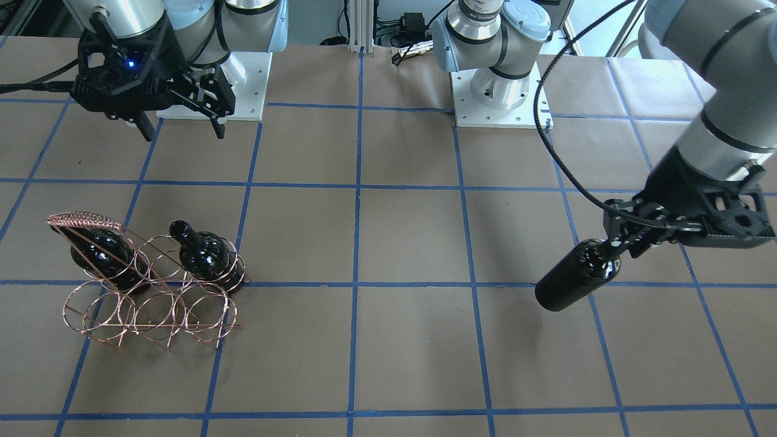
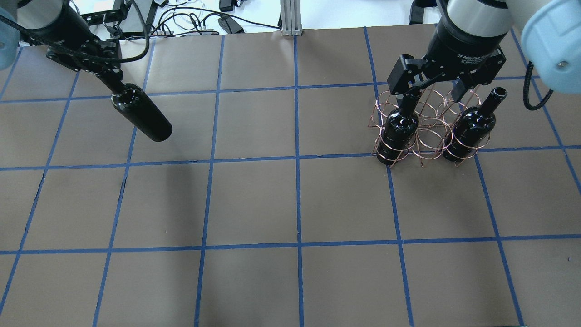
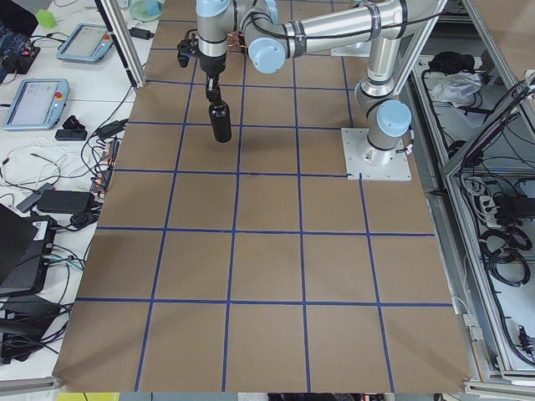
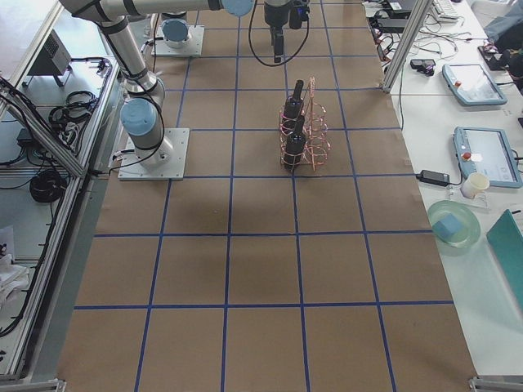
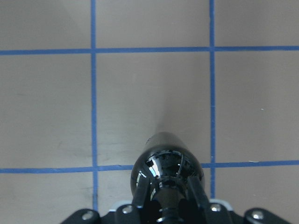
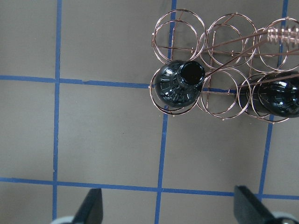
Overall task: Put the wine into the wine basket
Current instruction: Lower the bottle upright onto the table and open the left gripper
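Note:
My left gripper point(image 2: 119, 90) is shut on the neck of a glossy black wine bottle point(image 2: 143, 116), which hangs base down above the table at the far left. In the front view the gripper point(image 1: 610, 246) and bottle point(image 1: 576, 276) are on the right; the left wrist view shows the bottle's shoulder point(image 5: 168, 163) between the fingers. The copper wire wine basket point(image 2: 429, 136) stands at the far right and holds two other bottles point(image 2: 399, 129) point(image 2: 472, 127). My right gripper point(image 2: 430, 95) is open and empty above the basket. The right wrist view shows the basket point(image 6: 224, 60) below.
The table is brown paper with a blue tape grid point(image 2: 297, 156). The two arm bases point(image 1: 498, 91) point(image 1: 212, 91) stand on white plates at the robot's side. Cables and devices lie beyond the far edge point(image 2: 181, 18). Several basket rings hold nothing point(image 1: 152, 312).

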